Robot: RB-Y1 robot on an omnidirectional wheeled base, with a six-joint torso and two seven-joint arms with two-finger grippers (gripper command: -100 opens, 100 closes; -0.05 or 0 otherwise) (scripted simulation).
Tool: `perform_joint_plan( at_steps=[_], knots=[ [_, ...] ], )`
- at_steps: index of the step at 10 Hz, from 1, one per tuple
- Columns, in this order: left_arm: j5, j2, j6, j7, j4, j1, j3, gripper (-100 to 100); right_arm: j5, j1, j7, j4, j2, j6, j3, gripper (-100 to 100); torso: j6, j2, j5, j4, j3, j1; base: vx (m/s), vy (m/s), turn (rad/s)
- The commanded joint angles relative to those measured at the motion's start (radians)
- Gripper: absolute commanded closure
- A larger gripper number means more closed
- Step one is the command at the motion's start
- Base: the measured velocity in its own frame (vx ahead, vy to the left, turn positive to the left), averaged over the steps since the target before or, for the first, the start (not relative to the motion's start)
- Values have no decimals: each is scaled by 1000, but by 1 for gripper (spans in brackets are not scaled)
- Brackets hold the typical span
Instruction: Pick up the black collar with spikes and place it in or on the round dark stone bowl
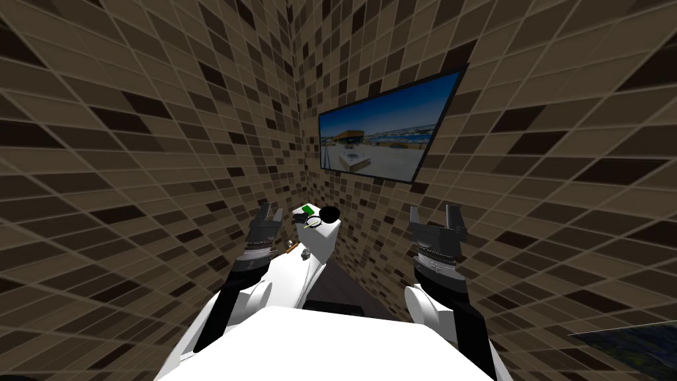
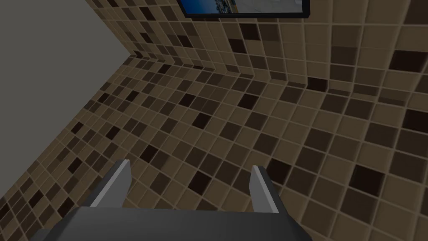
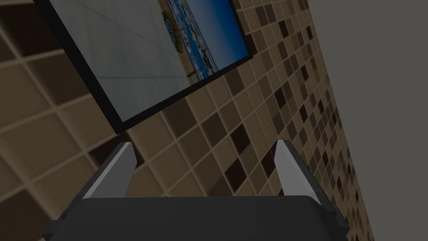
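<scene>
Collar (image 1: pixel 312 222) lying ahead of the left gripper (image 1: pixel 269 211), the nearer arm.
The ring rests on the white desk (image 1: pixel 316 250), just beside the dark bowl (image 1: pixel 330 213); the right gripper (image 1: pixel 433 213) is well apart. Both jaws stand apart, empty.

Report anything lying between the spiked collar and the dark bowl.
Nothing visible does: the black ring-shaped collar lies right beside the round dark bowl on the narrow white surface, with no object between them.
</scene>
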Motion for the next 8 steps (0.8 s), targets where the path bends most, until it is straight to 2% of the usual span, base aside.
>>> perform_joint_plan(
  at_steps=[1,3,5,8],
  knots=[
    [2,45,10,1,17,-5,-4,-100,0,0,0,0,0,0,0,0,0,0,0,0,0,0,-36,23,-45],
    [4,75,25,2,41,-12,-9,-100,0,0,0,0,0,0,0,0,0,3,1,1,2,3,-61,45,-65],
    [11,104,68,6,109,-32,-24,-100,0,0,0,0,0,0,0,0,0,7,1,1,4,5,-137,87,-142],
    [16,111,106,10,169,-50,-35,-100,0,0,0,0,0,0,0,0,0,8,1,2,5,6,-108,75,-74]
  ],
)
